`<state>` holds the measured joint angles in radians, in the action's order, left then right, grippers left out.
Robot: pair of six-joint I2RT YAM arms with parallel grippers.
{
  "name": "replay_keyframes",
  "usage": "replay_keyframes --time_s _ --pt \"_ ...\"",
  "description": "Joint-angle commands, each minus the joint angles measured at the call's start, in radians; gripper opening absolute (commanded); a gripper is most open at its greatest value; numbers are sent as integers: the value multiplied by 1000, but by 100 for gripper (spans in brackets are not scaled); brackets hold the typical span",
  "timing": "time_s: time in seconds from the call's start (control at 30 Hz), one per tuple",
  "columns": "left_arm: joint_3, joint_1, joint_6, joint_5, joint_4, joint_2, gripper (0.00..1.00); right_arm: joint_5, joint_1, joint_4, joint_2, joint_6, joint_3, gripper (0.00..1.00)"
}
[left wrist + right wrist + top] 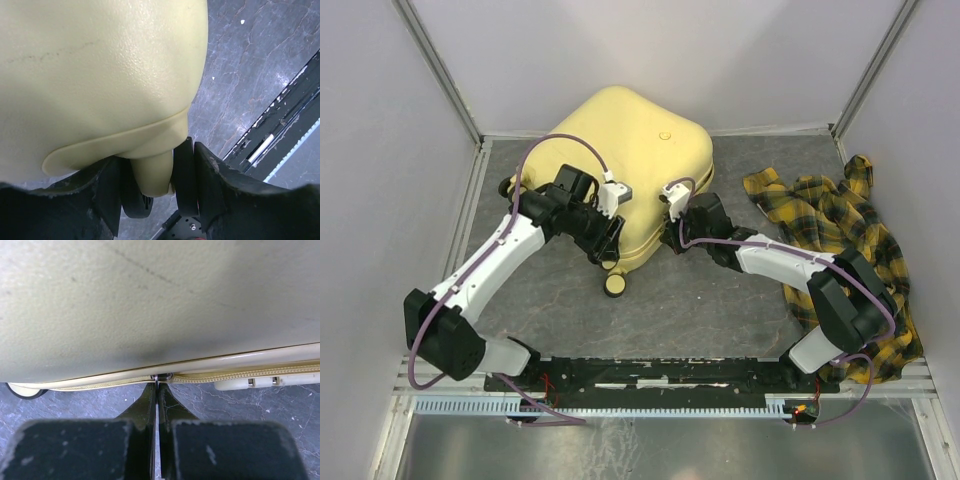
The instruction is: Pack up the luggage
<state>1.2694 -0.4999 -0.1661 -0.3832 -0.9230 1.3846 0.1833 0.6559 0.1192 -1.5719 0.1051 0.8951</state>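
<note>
Two holds suit the stiff, smooth luggage (630,140), closed on the far worktop (700,310), we judge: the wheel post (150,182), which the left pincer (155,162) straddles (gripping or not, we cannot tell), and the zip slider (161,376), where the right pincer (157,389) is pressed together.

Soft, even light from overhead. The top view is sharp, with a faint shadow on the table (720,300) under the luggage (630,150). In the wrist views a glare streak lines its rim, and the near fingers (75,450) are dark and blurred.

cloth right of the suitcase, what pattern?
Yellow-and-dark plaid. The cloth shows only in the top external view.
</note>
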Motion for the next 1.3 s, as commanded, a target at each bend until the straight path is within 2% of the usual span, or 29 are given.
replay_keyframes --time_s 0.0,0.07,0.27,0.4,0.6,0.73,0.93,1.27 --pt "-65 -14 -79 -27 -15 -57 10 -48 4 71 18 -48 37 2" --pt "-94 -14 -122 -44 -44 -83 3 -46 -7 58 41 -59 25 2" --pt "-167 -10 -413 -61 -247 -126 3 -37 -60 -5 116 -89 -15 2" --pt "-220 -3 -543 -54 -325 -207 3 -37 -83 -46 189 -129 -71 2" --pt "-271 25 -715 75 -430 -274 3 -66 -128 -98 312 -159 -157 2" --pt "-279 137 -830 163 -450 -296 3 -73 -182 -137 395 -189 -201 2" --pt "-219 373 -992 171 -456 -230 3 -48 -287 -182 460 -239 -227 2" --pt "-164 549 -1162 235 -418 -136 3 -17 -365 -254 534 -278 -240 2"
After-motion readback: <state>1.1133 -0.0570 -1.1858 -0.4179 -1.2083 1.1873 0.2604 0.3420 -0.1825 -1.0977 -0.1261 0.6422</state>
